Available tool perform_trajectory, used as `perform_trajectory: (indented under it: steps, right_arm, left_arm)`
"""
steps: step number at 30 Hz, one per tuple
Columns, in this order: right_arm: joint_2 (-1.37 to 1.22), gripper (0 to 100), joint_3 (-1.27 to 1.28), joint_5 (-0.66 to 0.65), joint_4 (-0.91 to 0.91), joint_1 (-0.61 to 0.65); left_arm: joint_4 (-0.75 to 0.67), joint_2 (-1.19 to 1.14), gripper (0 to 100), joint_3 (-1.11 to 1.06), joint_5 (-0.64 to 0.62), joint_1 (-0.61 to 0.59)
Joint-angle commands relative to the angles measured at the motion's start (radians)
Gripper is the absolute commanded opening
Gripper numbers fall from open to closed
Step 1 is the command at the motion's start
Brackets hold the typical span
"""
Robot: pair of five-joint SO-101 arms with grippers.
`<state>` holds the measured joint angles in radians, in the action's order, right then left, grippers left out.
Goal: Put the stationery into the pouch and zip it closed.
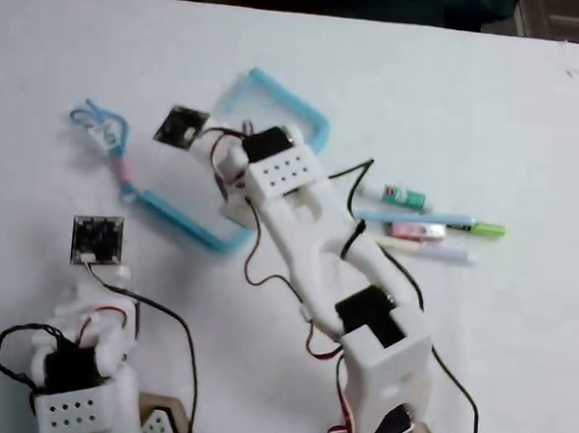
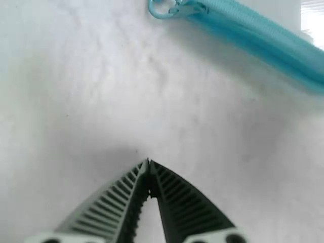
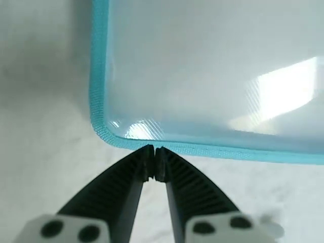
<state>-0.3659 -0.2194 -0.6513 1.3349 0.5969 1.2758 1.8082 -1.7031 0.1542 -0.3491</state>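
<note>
Hanging closed and empty over the counter (image 2: 71,101), the left gripper (image 2: 148,169) is sitting near the zip pull (image 2: 167,7) but apart from it, so nothing is pinning the pouch (image 3: 202,66) down. Beyond it, the right gripper (image 3: 153,163) is also sitting closed, its tips meeting right at the pouch trim beside a corner. Whether any trim is being pinched between them cannot be told. The likely failure is starting here: closed tips nudging a slick, unheld pouch are probably going to slide or spin it rather than open it. Farther off, the stationery (image 1: 429,226) is lying well apart from the pouch. The round pieces risk rolling if pinched off-centre, and snagging if carried in crosswise to the mouth.

The pouch is lying flat and skewed to the counter's edges. Its zip edge is running from the pull at the left toward the near right. The arm is covering its middle and the visible sides are looking close in length, so the long axis cannot be fixed. The stationery pieces are lying side by side, long axes running left to right, a green end pointing right.
</note>
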Motion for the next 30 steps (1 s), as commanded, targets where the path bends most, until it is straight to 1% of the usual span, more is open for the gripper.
perform_trajectory:
  steps: [1, 5, 8, 11, 22, 30]
  right_arm:
    - [0.050, 1.9, -0.043, 0.011, 0.025, 0.010]
    - [0.079, 1.9, -0.069, 0.014, 0.093, 0.013]
    - [0.154, 2.0, -0.138, 0.066, 0.189, 0.025]
    - [0.209, 2.0, -0.175, 0.066, 0.229, 0.038]
    - [0.108, 1.8, -0.180, 0.074, 0.065, 0.047]
    - [0.104, 1.8, -0.180, 0.074, 0.077, 0.044]
  left_arm:
    - [0.006, 0.007, 3, 0.009, -0.002, -0.008]
    - [0.006, 0.007, 3, 0.009, -0.002, -0.008]
    - [0.006, 0.007, 3, 0.009, -0.002, -0.008]
    - [0.006, 0.007, 3, 0.009, -0.002, -0.008]
    - [0.006, 0.007, 3, 0.009, -0.002, -0.008]
    - [0.006, 0.007, 3, 0.009, -0.002, -0.008]
